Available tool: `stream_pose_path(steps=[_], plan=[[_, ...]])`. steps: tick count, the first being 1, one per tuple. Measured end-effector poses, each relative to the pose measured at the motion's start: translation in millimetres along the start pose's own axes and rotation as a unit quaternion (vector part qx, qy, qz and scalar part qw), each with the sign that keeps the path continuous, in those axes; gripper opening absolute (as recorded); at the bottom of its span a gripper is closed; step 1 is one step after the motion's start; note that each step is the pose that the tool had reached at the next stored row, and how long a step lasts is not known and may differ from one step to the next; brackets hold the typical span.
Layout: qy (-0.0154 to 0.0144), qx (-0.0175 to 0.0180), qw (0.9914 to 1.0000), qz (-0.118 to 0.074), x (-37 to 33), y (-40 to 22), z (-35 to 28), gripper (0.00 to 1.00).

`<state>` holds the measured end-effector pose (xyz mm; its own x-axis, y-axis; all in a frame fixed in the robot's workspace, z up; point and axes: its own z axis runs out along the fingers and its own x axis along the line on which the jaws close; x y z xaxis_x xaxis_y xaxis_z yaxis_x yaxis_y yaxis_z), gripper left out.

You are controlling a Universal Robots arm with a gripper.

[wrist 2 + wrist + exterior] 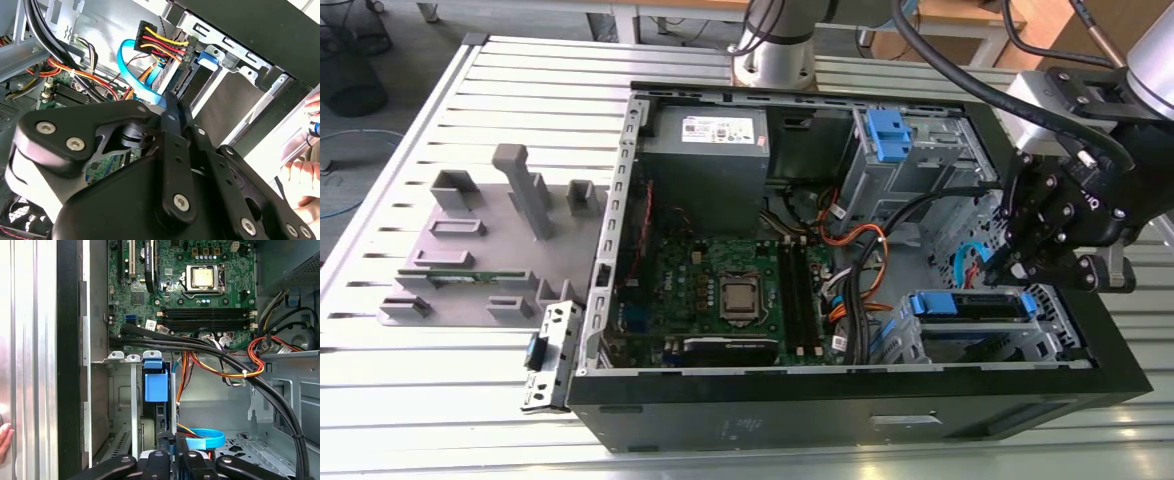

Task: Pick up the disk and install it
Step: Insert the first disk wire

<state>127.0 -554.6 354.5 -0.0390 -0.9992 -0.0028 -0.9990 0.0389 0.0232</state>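
- Exterior view: tool (1031,262) at right of frame, inside the open computer case (854,405) on the slatted worktop (480,400); the disk (970,305), blue-railed, sits in the lower-right drive cage just beside the tool.
- Second wrist view: black linkage close together at the disk's (172,80) connector end; cables plugged in.
- First wrist view: disk (155,385) stands in its bay, blue latch visible; fingertips narrow, tips near the disk's edge; grip itself cannot be told.

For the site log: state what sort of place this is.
Probably a robotics lab or test cell for computer assembly. An open computer case lies on a slotted aluminium table, beside a grey fixture block, with the gripper reaching into the case.
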Motion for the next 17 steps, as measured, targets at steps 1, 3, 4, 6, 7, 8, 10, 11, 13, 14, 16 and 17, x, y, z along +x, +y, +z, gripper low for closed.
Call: stream_pose_path(steps=[1, 3, 4, 6, 7, 8, 10, 11, 13, 14, 16, 17], plan=[[0.0000, 0.0000, 1.00000, 0.000, 0.0, 0.0, 0.0, 0.16], [0.0000, 0.0000, 1.00000, 0.000, 0.0, 0.0, 0.1, 0.16], [0.0000, 0.0000, 1.00000, 0.000, 0.0, 0.0, 0.1, 0.16], [0.0000, 0.0000, 1.00000, 0.000, 0.0, 0.0, 0.2, 0.16], [0.0000, 0.0000, 1.00000, 0.000, 0.0, 0.0, 0.2, 0.16], [0.0000, 0.0000, 1.00000, 0.000, 0.0, 0.0, 0.2, 0.16], [0.0000, 0.0002, 1.00000, -0.001, 0.0, 0.1, 0.3, 0.16], [-0.0001, 0.0007, 0.99999, -0.003, 0.0, 0.2, 0.5, 0.16], [0.0000, 0.0026, 0.99996, -0.008, 0.0, 0.5, 0.7, 0.16], [0.0000, 0.0039, 0.99994, -0.011, 0.0, 0.6, 0.9, 0.16], [0.0001, 0.0070, 0.99987, -0.015, 0.0, 0.9, 1.7, 0.16], [0.0000, 0.0086, 0.99983, -0.016, 0.0, 1.3, 2.0, 0.16]])
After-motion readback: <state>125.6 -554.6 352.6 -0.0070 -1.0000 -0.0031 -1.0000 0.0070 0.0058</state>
